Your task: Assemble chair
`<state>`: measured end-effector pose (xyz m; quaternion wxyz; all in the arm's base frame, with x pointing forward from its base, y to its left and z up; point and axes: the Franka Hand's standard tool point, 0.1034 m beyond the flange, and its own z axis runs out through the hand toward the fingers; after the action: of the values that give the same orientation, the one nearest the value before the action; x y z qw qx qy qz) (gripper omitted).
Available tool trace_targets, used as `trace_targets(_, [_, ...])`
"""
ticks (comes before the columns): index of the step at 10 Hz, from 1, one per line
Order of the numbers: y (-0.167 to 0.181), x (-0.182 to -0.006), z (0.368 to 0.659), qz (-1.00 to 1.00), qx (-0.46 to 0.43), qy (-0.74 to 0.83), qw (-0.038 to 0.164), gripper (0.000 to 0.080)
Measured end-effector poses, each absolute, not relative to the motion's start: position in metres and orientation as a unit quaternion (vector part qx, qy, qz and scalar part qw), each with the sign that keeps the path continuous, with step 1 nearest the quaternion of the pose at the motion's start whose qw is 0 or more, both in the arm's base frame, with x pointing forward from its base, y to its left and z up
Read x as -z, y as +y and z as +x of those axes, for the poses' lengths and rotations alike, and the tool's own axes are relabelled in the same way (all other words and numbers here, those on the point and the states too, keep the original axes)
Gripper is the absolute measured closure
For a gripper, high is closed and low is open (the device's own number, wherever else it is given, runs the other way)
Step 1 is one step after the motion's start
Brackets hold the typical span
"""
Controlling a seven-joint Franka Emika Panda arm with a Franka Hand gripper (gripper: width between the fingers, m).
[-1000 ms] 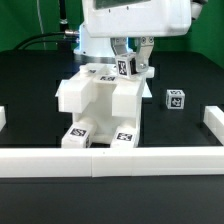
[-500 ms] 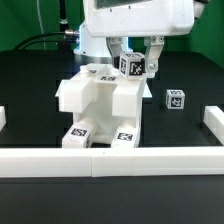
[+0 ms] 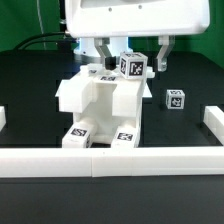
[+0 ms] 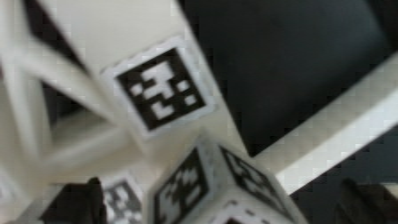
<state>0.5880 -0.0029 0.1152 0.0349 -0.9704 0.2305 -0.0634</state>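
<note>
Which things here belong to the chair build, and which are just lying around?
Job: partly built chair; tagged part at its top; loose tagged block; open gripper.
Just there: white border rail; black table.

you're looking at a gripper (image 3: 133, 60) topped by a broad, boxy white housing (image 3: 130, 12) with softly rounded edges, with two small screws and a grey inset panel on its face. below it you get two slim pale grey fingers (image 3: 162, 55), their finer detail too small to read here (in the wrist view their tips show only as black blurs).
</note>
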Motion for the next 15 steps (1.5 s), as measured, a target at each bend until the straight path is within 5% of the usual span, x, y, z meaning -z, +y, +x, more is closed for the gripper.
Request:
trace_targets(7, [-0.0019,-0.1175,0.5910,-0.997,0.068,-0.032,0.006,0.0150])
trace_targets(12, [-0.0037,-0.1173,0.5836,-0.998,0.060,-0.034,0.012,0.0150])
trace_targets(13, [-0.0041,-0.1172,0.5836,-0.998,0.060,-0.034,0.011,0.0279])
trace_targets(14, [-0.0046,-0.1168,0.5835,-0.998,0.059,-0.033,0.011,0.0279])
trace_targets(15, [-0.0049,-0.1160,0.5834,-0.998,0.059,-0.033,0.011,0.0419])
